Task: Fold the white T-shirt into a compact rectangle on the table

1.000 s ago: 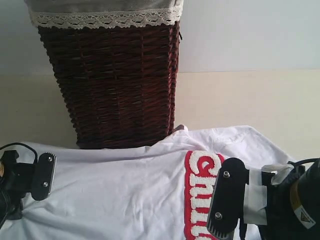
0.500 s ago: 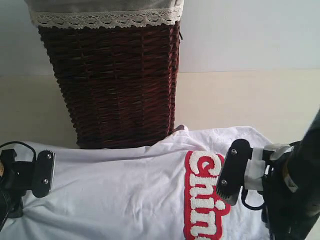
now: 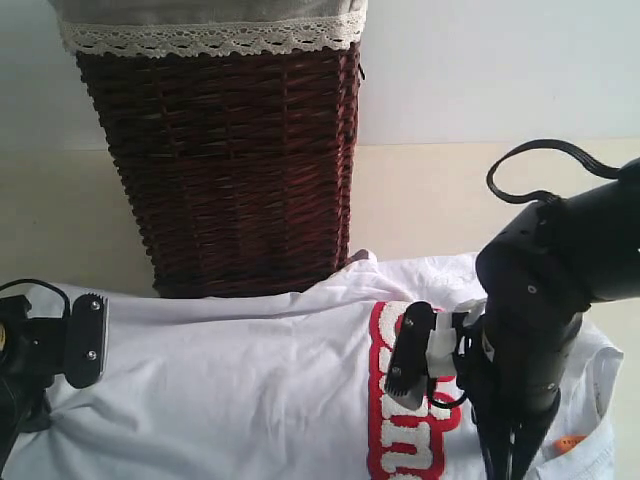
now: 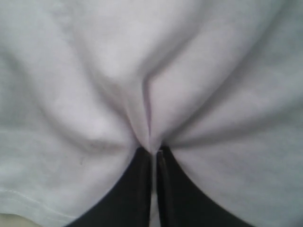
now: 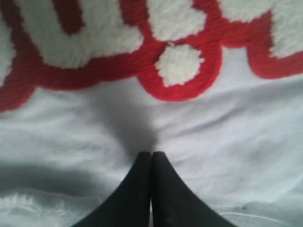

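Right arm (image 3: pixel 545 300) has moved down and inward since earlier, uncovering an orange tag (image 3: pixel 570 441). Right gripper (image 5: pixel 151 153) clenched, tips on tee (image 3: pixel 240 380) below red lettering (image 5: pixel 180 66); only its wrist view shows this. Left gripper (image 4: pixel 154 150) pinches a tee fold. Tee lies on table (image 3: pixel 440 200), touching the front of basket (image 3: pixel 235 170).

T-shirt (image 3: pixel 250 380) on table (image 3: pixel 450 200), before basket (image 3: pixel 230 170), seemingly touching it

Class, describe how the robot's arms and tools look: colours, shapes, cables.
The black right arm has a bulky rounded housing, a looping black cable and a flat black plate with silver screws. The left arm carries a similar plate and thin cable. The left tool and right tool have black tapering fingers.
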Available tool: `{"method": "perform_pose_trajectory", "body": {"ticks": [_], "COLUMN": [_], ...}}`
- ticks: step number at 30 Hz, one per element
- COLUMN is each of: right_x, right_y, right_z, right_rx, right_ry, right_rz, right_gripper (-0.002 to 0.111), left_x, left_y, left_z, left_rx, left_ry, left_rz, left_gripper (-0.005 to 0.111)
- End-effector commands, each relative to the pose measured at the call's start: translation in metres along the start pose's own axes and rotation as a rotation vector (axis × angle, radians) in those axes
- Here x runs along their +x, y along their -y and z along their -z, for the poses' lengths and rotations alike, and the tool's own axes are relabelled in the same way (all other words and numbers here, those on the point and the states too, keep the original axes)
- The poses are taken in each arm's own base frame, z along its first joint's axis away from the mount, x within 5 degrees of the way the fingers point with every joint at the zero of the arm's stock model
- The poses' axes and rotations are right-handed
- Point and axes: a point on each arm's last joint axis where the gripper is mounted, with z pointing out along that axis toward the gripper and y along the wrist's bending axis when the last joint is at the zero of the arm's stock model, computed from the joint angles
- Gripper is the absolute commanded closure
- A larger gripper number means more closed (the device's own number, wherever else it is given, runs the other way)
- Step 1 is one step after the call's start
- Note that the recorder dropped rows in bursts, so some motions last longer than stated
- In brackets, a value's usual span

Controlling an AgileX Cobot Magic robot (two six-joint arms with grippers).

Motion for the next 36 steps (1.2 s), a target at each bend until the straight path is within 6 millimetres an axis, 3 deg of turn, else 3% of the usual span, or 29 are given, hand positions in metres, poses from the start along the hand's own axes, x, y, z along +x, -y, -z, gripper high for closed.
{"method": "perform_pose_trajectory", "body": {"ticks": [1, 5, 10, 13, 22, 24, 26, 28, 30, 34, 36], "right_x": [0.003, 0.009, 0.011, 0.011, 0.008, 0.008, 0.008, 0.009, 0.009, 0.003, -0.004], "right_y": [0.013, 0.014, 0.012, 0.012, 0.011, 0.011, 0.011, 0.010, 0.010, 0.017, 0.027], "right_z": [-0.002, -0.004, -0.004, -0.011, -0.040, -0.041, -0.040, -0.040, -0.039, -0.021, 0.016], "right_rx": [-0.001, -0.066, -0.080, -0.091, -0.125, -0.126, -0.127, -0.130, -0.140, -0.127, -0.074], "right_ry": [0.020, -0.005, -0.030, -0.054, -0.126, -0.127, -0.129, -0.133, -0.138, -0.126, -0.039], "right_rz": [-0.095, -0.188, -0.188, -0.168, -0.114, -0.112, -0.110, -0.096, -0.098, -0.103, -0.122], "right_gripper": [0.108, 0.095, 0.048, 0.037, 0.038, 0.052, 0.077, 0.109, 0.108, 0.108, 0.108], "left_x": [-0.001, -0.001, -0.001, -0.001, -0.001, -0.002, -0.002, -0.002, -0.002, -0.001, 0.002], "left_y": [-0.001, -0.001, -0.002, -0.002, -0.002, -0.002, -0.002, -0.002, -0.002, -0.002, -0.003], "left_z": [0.002, 0.002, 0.002, 0.002, 0.002, 0.002, 0.002, 0.002, 0.002, 0.008, 0.021], "left_rx": [-0.020, -0.020, -0.021, -0.021, -0.023, -0.025, -0.027, -0.027, -0.025, -0.042, -0.079], "left_ry": [0.026, 0.026, 0.027, 0.027, 0.029, 0.031, 0.032, 0.032, 0.031, 0.033, 0.033], "left_rz": [0.028, 0.028, 0.028, 0.028, 0.028, 0.028, 0.028, 0.028, 0.028, 0.024, 0.005], "left_gripper": [0.106, 0.106, 0.106, 0.106, 0.106, 0.106, 0.106, 0.106, 0.106, 0.107, 0.107]}}
